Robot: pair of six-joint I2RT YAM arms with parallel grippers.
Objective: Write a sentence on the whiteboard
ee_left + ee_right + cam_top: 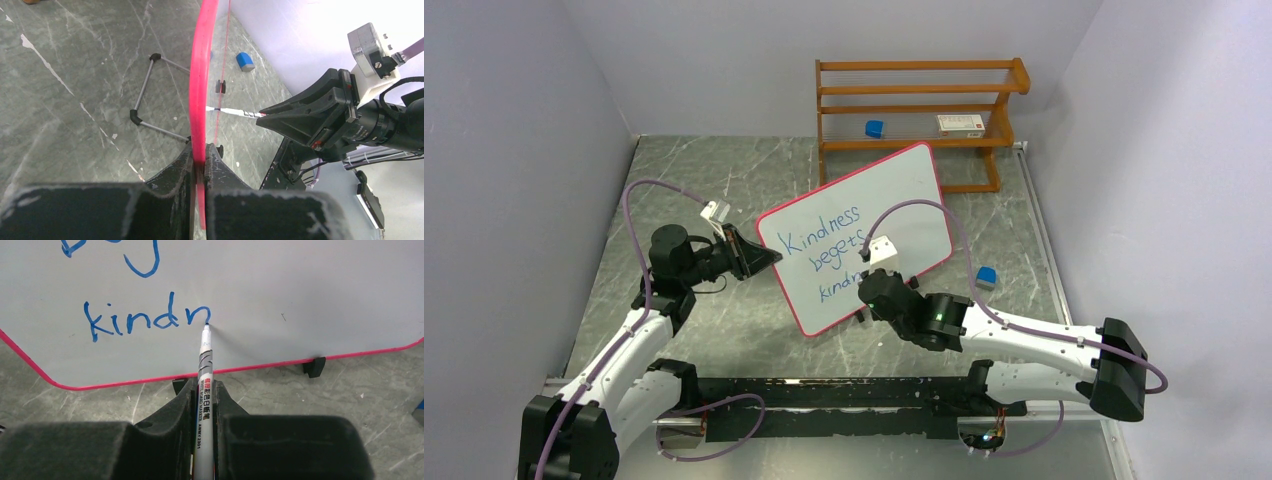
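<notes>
Left tool (200, 152) tight on the nine-o'clock rim of the whiteboard (904, 195), right tool (204, 390) tight around a marker (205, 365), tip on the sentence (824, 247).

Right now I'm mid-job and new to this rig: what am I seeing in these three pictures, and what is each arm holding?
Two robot arms are bolted at the near edge of a grey marbled table. The wide picture looks down from above and behind them; the other two come from a camera on each wrist. The left gripper is shut on the red rim of the whiteboard, holding it tilted up. The right gripper is shut on a marker, its tip touching the board. The sentence, in blue, reads "Kindness begets" plus an unfinished third line, "kindn". Behind the board stands a wooden rack with a small blue thing and a white box; another blue thing lies on the table to the right.
</notes>
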